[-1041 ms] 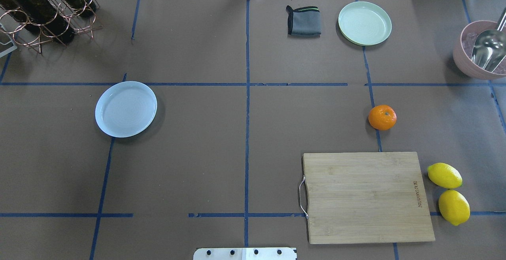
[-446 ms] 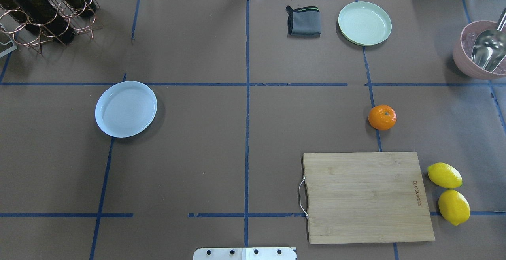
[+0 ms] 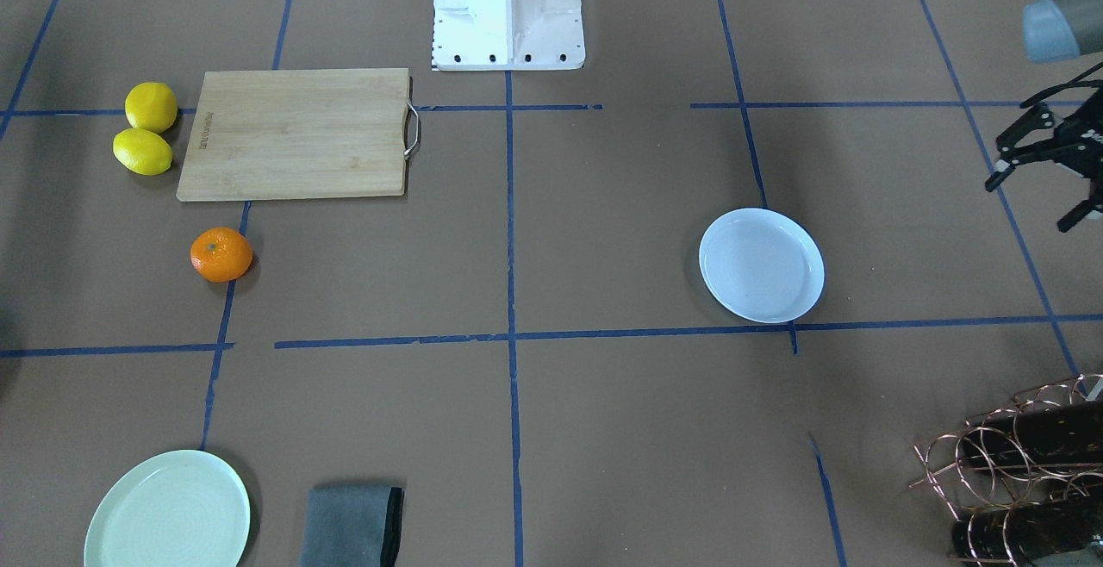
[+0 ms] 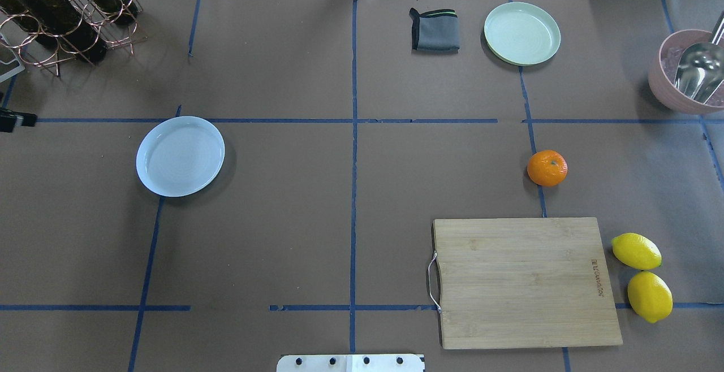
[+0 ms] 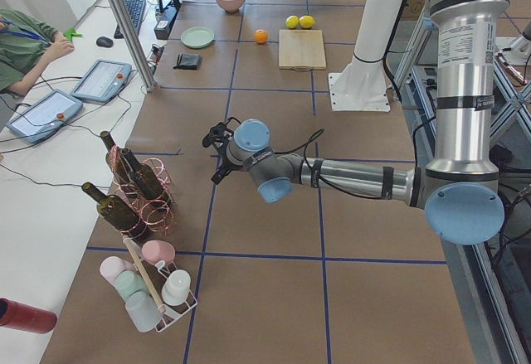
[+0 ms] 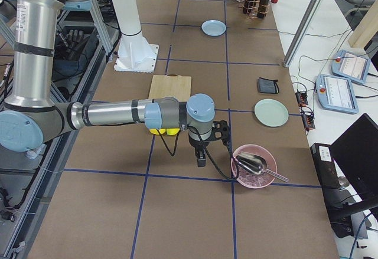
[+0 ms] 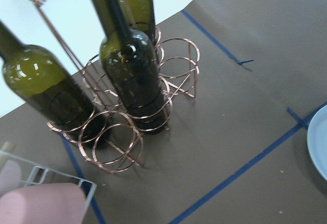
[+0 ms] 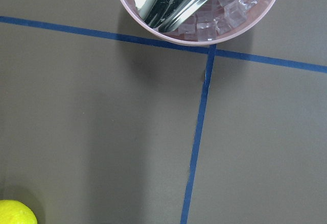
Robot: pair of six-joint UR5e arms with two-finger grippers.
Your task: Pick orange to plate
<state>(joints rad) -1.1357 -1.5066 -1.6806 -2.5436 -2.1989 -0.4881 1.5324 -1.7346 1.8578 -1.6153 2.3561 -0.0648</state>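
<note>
at right-centre of the overhead frame you have the orange [image 4: 547,168] on the table [image 4: 283,219], well apart from the plate [image 4: 180,156] at left-centre; the right gripper [image 6: 204,150], jaws open, hangs nearer it by judgement than the left gripper [image 3: 1032,196], fingers spread.

The orange [image 4: 547,168] is a small, round, bright-orange fruit. It rests with its tiny green stem dot facing up, at about 3 o'clock from the middle of the table [image 4: 283,219] in the overhead view. The plate [image 4: 180,156] is round, glossy and pale bluish-white with a raised rim, lying flat and right way up at about 9 o'clock, well apart from the orange.
</note>
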